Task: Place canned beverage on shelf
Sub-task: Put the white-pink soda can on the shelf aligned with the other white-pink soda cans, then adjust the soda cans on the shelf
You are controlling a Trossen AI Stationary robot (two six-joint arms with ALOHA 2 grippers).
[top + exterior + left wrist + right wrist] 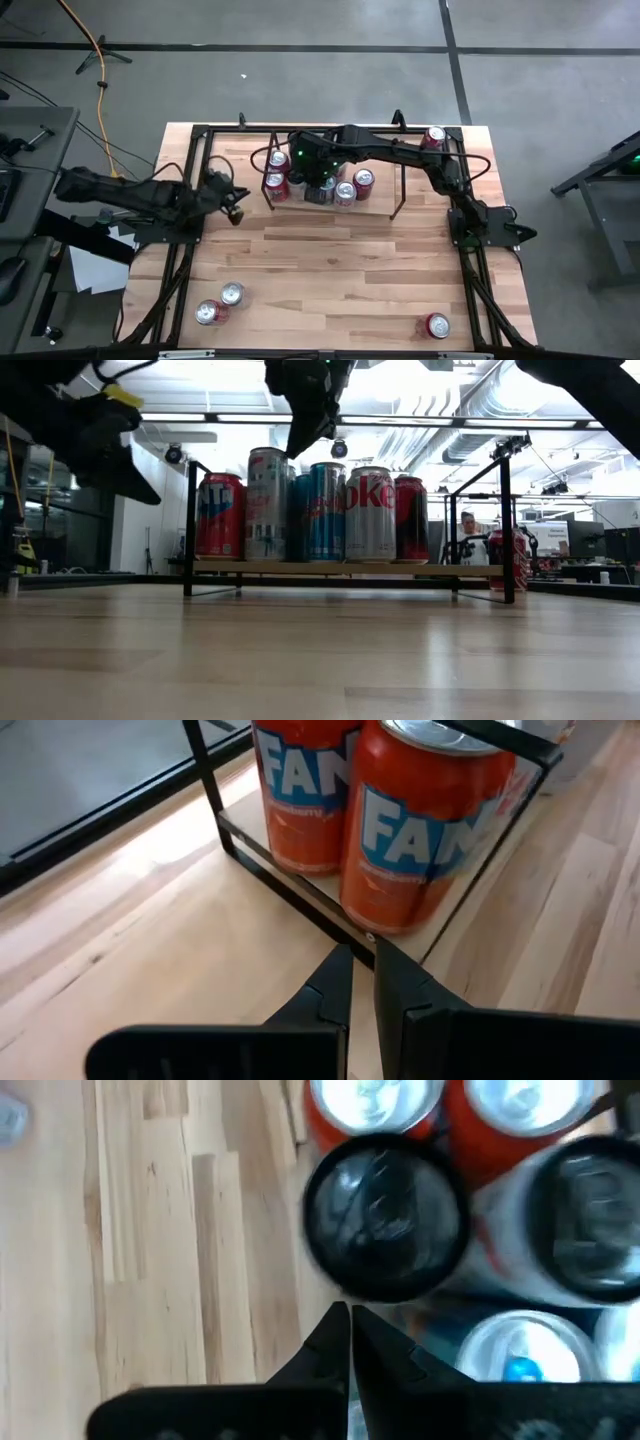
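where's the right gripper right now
In the high view the right gripper is shut, hanging over the cans on the shelf at the table's far middle.

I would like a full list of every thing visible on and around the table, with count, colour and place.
shelf: one, black rods with a light wood board, far middle of the table
cans on the shelf: at least five, red, silver and blue, standing upright close together
loose cans, near left: two, one red and one silver, with silver tops
loose can, near right: one, red
loose can, far right corner: one, red
table: one, light wood, edged by a black frame
yellow cable: one, on the grey floor
left claw: shut, left of the shelf
right claw: shut, above the shelf cans
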